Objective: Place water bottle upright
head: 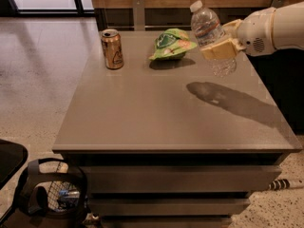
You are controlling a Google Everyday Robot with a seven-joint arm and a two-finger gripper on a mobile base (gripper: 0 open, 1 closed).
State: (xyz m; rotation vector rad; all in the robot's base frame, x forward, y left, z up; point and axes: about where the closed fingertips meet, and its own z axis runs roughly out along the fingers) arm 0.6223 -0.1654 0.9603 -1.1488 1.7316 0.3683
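Observation:
The water bottle is clear ribbed plastic with a white cap and a thin reddish label band. It hangs above the right back part of the grey table, tilted with its cap up and to the left. My gripper comes in from the right on a white arm and is shut on the bottle's lower body. The bottle's base is clear of the table; its shadow lies on the surface below.
A gold drink can stands upright at the back left of the table. A green snack bag lies at the back middle, just left of the bottle. A black basket sits on the floor at the front left.

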